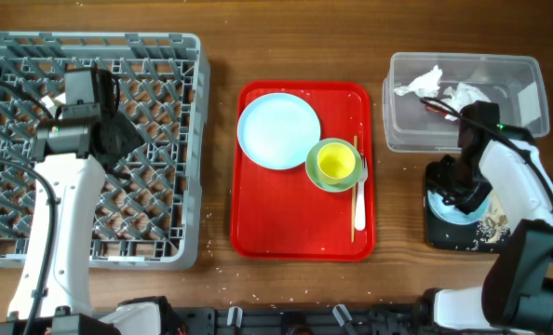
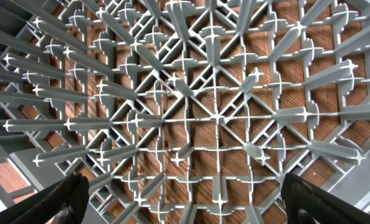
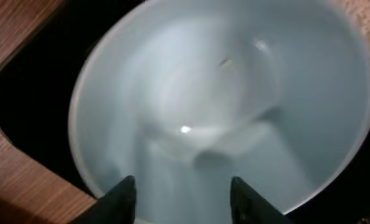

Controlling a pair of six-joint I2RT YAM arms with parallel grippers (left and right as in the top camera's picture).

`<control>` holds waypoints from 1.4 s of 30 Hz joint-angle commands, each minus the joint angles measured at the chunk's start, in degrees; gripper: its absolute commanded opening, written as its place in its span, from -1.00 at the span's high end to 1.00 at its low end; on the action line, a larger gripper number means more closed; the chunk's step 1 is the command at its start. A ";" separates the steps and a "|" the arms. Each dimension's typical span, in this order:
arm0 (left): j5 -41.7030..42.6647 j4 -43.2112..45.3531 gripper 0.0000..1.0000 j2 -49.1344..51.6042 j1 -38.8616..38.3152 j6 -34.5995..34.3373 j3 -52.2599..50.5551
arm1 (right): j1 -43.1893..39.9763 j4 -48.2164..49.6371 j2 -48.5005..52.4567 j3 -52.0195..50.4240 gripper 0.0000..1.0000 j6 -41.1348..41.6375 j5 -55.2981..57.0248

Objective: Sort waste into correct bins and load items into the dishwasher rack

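Glossy light blue bowl [image 3: 222, 93] sits in the matte black tray [image 3: 29, 87] near the right edge of the counter [image 1: 216, 140], right pincer [image 3: 185, 194] released just above it; left pincer [image 2: 185, 190], spread wide, hangs over the grey pegged lattice rack [image 1: 155, 65].

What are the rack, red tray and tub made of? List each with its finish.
Rack: grey moulded plastic, matte, judging by its thin lattice and pegs.
Red tray: likely plastic, smooth with a slight sheen and rounded corners.
Tub: clear plastic; the tissues show through its walls.

Bright, even light; light blue bowl [image 3: 222, 93] blurred close-up.
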 commanded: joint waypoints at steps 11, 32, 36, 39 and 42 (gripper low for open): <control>-0.11 0.04 -1.00 -0.04 0.22 0.04 0.92 | 0.24 -1.97 -0.02 2.36 0.91 0.17 1.49; -0.11 0.04 -1.00 -0.04 0.22 0.04 0.92 | -23.71 0.22 -5.99 -1.42 -0.20 -6.23 -11.65; -0.11 0.04 -1.00 -0.04 0.22 0.04 0.92 | -23.71 3.26 -5.90 -4.31 -0.02 -6.12 -11.08; -0.11 0.04 -1.00 -0.04 0.22 0.04 0.92 | -23.71 4.68 -5.90 -5.77 0.33 -4.61 -8.37; -0.11 0.04 -1.00 -0.04 0.22 0.04 0.92 | -23.71 5.09 -5.90 -5.92 0.33 -4.59 -8.39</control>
